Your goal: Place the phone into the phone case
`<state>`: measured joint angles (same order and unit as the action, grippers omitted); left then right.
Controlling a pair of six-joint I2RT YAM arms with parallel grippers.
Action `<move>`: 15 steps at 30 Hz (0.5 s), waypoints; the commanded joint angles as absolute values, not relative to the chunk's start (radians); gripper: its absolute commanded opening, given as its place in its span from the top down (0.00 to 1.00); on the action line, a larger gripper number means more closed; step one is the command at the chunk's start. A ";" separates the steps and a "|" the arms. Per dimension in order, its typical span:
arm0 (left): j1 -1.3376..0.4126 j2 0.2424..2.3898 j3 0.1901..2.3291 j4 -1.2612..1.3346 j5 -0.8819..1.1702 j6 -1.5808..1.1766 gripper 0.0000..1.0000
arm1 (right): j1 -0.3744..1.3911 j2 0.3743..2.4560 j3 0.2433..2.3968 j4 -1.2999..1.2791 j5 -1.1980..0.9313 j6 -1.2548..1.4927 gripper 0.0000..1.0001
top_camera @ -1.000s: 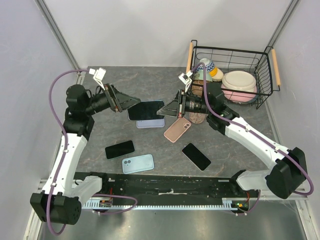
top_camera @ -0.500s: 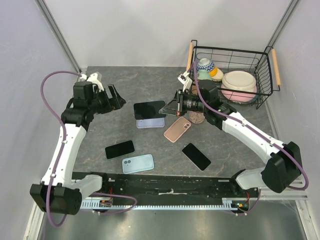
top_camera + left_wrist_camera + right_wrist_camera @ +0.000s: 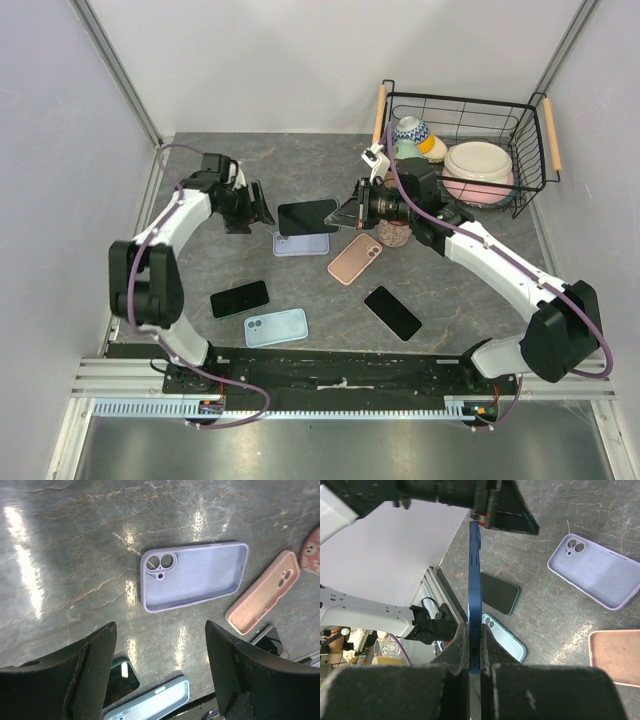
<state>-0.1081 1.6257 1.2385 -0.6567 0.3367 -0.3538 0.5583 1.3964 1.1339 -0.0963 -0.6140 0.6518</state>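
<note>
The phone, dark-screened with a blue edge, hangs level above the table, and my right gripper is shut on its right end; both pads press on its faces. Partly under the phone lies the empty lavender phone case, open side up, which shows whole in the left wrist view and at the upper right of the right wrist view. My left gripper stands open just left of the phone, its fingers wide apart over bare table with nothing between them.
A pink case lies right of the lavender one. Two dark phones and a light blue case lie nearer the front edge. A wire basket with bowls stands at the back right, a patterned round thing beside it.
My left gripper moved down toward the table, staying just left of the phone. The right gripper still holds the phone, a little further right.
</note>
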 commanded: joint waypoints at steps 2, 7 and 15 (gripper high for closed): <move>-0.201 1.811 1.353 -0.684 0.281 -0.385 0.23 | 0.548 1.396 1.157 -0.049 -0.621 0.627 1.00; -0.232 1.896 1.387 -0.658 0.230 -0.376 0.32 | 0.542 1.402 1.157 -0.064 -0.635 0.611 1.00; -0.242 1.977 1.376 -0.667 0.153 -0.364 0.56 | 0.528 1.388 1.143 -0.080 -0.627 0.595 1.00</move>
<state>-0.2398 1.9583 1.3582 -0.6647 0.2119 -0.3630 0.5343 1.4082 1.1339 -0.1394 -0.6128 0.6121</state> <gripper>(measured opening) 0.460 0.047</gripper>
